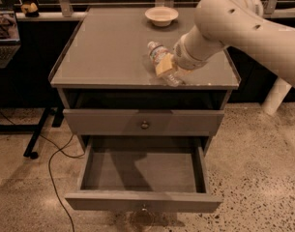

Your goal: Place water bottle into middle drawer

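Camera view: tool [167,67] clamps water bottle [158,52] at near right of tabletop [103,52], cap pointing far-left, open middle drawer [113,200] lies below and nearer.

The middle drawer [142,170] stands pulled out, its floor free and open from above across its width; only its rear lies under the closed upper drawer [108,122]. The pincer [167,69], clamped round the tilted water bottle [157,51], sits over the worktop's [103,52] front right (the bulky arm [234,23] fills the right side). The bowl [161,16] stands well apart at the back.
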`<state>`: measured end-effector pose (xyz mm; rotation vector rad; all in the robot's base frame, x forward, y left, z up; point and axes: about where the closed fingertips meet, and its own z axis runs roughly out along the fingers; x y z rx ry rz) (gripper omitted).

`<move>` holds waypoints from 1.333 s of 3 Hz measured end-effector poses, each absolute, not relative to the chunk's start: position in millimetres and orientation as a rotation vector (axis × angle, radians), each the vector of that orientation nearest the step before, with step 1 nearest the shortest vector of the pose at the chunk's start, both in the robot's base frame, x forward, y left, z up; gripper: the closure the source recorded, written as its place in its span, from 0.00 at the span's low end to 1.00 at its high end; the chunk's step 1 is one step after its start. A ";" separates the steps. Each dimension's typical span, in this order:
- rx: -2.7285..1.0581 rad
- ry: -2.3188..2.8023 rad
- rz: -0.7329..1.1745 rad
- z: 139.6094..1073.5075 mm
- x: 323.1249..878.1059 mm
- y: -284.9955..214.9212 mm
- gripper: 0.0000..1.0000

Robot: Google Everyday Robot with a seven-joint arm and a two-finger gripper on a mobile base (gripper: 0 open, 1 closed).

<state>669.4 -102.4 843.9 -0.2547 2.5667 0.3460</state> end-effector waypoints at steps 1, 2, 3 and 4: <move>-0.322 2.506 0.464 862.8 650.1 -117.8 1.00; -0.381 2.462 0.638 868.5 611.0 -134.2 1.00; -0.468 2.411 0.786 870.3 563.0 -148.5 1.00; -0.542 2.343 0.875 867.7 520.2 -164.8 1.00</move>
